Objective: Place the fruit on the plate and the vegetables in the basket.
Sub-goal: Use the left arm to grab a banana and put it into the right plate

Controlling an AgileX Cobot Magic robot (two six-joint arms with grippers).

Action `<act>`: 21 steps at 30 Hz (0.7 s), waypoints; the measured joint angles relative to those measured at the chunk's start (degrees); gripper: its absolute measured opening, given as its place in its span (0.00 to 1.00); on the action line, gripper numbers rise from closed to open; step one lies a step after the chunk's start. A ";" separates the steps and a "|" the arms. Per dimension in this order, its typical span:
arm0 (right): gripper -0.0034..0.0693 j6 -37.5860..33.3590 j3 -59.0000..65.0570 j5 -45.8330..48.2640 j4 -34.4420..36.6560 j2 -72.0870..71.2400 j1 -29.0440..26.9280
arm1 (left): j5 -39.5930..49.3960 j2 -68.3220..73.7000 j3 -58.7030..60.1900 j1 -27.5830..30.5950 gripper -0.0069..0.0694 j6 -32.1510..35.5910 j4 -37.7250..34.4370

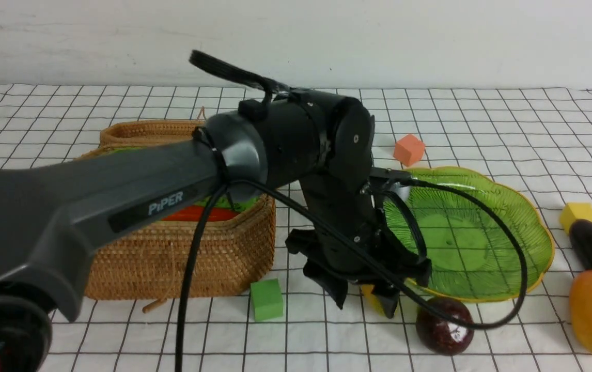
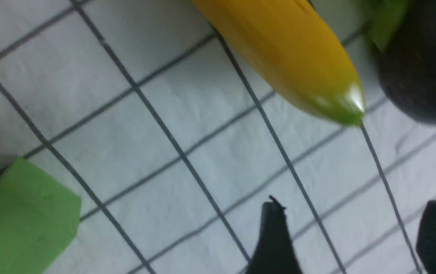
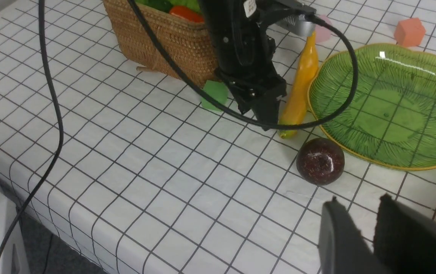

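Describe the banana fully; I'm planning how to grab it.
The banana is long, smooth and glossy, plastic-looking, orange-yellow with a greenish tip. It lies flat on the checked cloth, along the rim of the plate on the basket side; whether they touch is unclear. Its green tip points toward the front table edge, left of the maroon ball, with a gap between. The left gripper is low beside it, jaws open, not around it.

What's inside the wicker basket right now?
Inside the basket an orange-red carrot shows, with green beside it, lining or a vegetable, I cannot tell. The left arm covers the rest.
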 joint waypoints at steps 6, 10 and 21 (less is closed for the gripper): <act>0.29 0.18 0.00 0.00 0.00 0.00 0.00 | -8.67 1.81 0.00 0.00 0.90 -7.09 1.60; 0.29 0.18 0.00 0.00 0.00 0.00 0.00 | -9.32 3.63 -0.06 0.00 0.88 -7.35 1.62; 0.30 0.18 0.00 0.00 0.00 0.00 0.00 | -9.60 6.92 -0.06 0.00 0.84 -8.92 6.26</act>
